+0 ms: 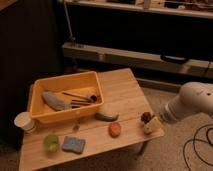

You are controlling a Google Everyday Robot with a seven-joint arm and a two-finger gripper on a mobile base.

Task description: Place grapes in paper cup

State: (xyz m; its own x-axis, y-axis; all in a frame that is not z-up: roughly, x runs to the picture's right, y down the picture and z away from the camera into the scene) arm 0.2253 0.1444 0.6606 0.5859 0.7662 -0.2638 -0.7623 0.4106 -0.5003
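One pincer [151,126] just beside grapes [145,117], grip unclear; paper cup [23,121] upright, mouth up, opp. table [125,90] end

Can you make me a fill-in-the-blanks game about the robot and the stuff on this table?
1. The gripper is raised above the table, right next to the bunch of ___.
2. The paper cup, standing beside the big bin, is coloured ___.
3. Next to the green cup lies a sponge coloured ___.
Missing words: grapes; white; blue.
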